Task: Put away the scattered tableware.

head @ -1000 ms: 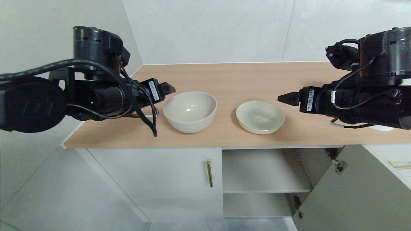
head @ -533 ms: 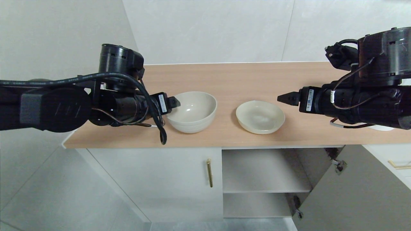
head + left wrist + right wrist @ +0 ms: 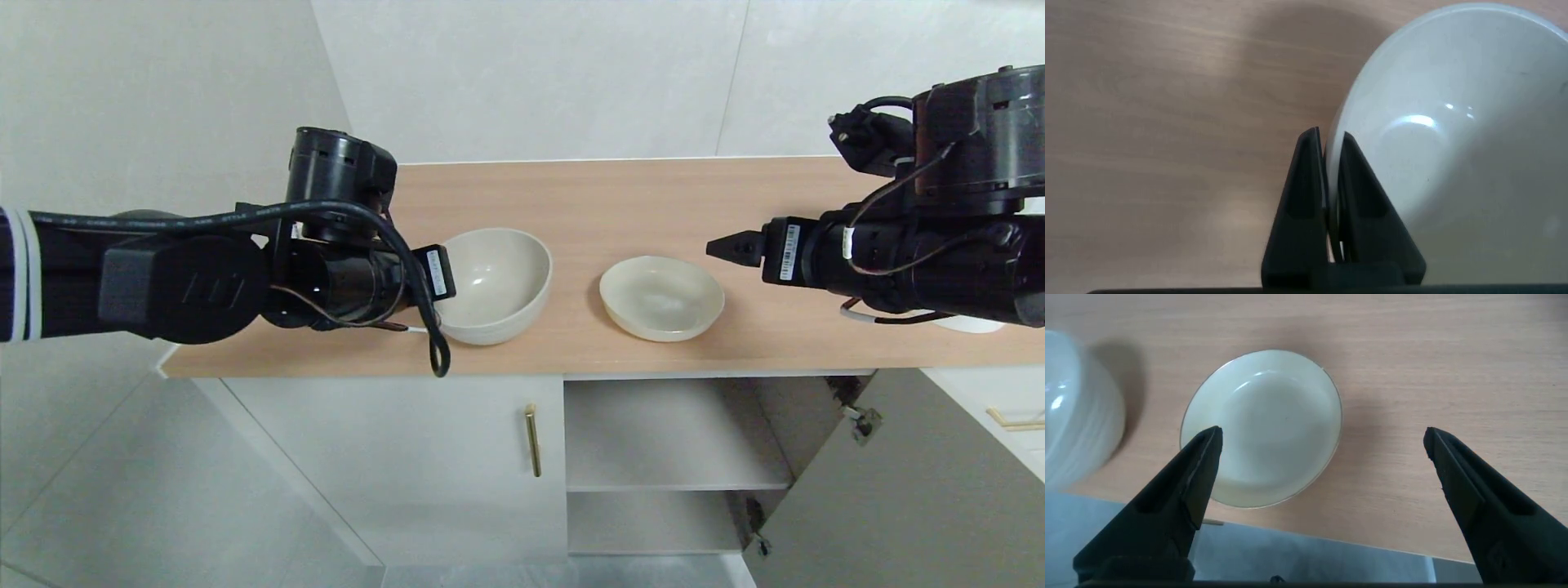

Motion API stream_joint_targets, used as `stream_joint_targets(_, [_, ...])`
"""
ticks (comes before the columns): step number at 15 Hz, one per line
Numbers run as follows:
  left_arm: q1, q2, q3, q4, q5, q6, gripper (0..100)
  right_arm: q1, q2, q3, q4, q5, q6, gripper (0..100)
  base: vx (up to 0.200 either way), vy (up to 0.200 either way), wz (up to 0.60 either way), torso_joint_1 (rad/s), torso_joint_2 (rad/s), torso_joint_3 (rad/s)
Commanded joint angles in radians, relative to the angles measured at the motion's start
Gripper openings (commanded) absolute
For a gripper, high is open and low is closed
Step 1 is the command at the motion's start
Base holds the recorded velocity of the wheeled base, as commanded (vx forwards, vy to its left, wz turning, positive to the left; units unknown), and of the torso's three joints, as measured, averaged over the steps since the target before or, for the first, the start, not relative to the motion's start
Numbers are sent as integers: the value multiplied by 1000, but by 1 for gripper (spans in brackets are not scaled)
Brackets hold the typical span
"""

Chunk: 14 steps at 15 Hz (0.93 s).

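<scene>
White tiled wall point(image 3: 531, 73) behind, pale wooden countertop point(image 3: 653, 196) across the middle of the head view, and two pieces of tableware are out on it. On the left is the deep cream ceramic bowl point(image 3: 498, 282), and well apart to its right sits the shallow cream dish point(image 3: 661, 298). The left gripper point(image 3: 441, 273) is right on the bowl's left edge. The bowl may be tipped a touch, though the arm hides its foot. The right gripper point(image 3: 722, 247) hovers just right of the dish, apart from it. Each gripper carries a white barcode sticker with print too small to read. Below the counter are a closed white cabinet door with a slim brass handle point(image 3: 532, 439), an open compartment with a white shelf point(image 3: 669, 441), and its door point(image 3: 898, 490) swung out. A small white object point(image 3: 971, 325) peeks from under the right arm.

Over to the left wrist view: the left gripper point(image 3: 1327, 135) is pinched narrow, the bowl point(image 3: 1454, 163) rim caught between its fingers, countertop point(image 3: 1167, 122) beneath.

Now the right wrist view: the right gripper point(image 3: 1319, 445) is spread wide and holds nothing. The dish point(image 3: 1261, 429) lies on the countertop point(image 3: 1437, 359) below it, near the front edge, and the bowl point(image 3: 1078, 408) shows at the side.
</scene>
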Motion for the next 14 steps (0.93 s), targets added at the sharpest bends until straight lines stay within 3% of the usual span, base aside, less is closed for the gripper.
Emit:
stream_joint_targets(1, [-2, -32, 6, 2, 1, -12, 0, 0, 13, -2, 3, 0, 0, 100, 0, 0, 0, 0, 0, 0])
stream_joint_targets(3, [-2, -90, 24, -7, -10, -45, 0, -1, 49, -11, 4, -17, 0, 100, 0, 0, 0, 0, 0, 0])
stream_joint_targets(5, [-2, -124, 57, -56, -11, -45, 0, -1, 92, -22, 6, -57, 0, 100, 0, 0, 0, 0, 0, 0])
stream_joint_targets(6, [-2, -161, 104, -132, -27, -40, 0, -1, 134, -37, 6, -90, 0, 100, 0, 0, 0, 0, 0, 0])
stream_joint_targets(8, [-2, -207, 161, -194, -94, -31, 0, -3, 178, -51, 4, -112, 0, 100, 0, 0, 0, 0, 0, 0])
stream_joint_targets(10, [-2, -232, 179, -201, -142, -31, 0, -4, 209, -56, -2, -133, 1, 100, 0, 0, 0, 0, 0, 0])
stream_joint_targets(14, [-2, -235, 179, -201, -148, -32, 0, -4, 230, -68, -3, -135, 21, 100, 0, 0, 0, 0, 0, 0])
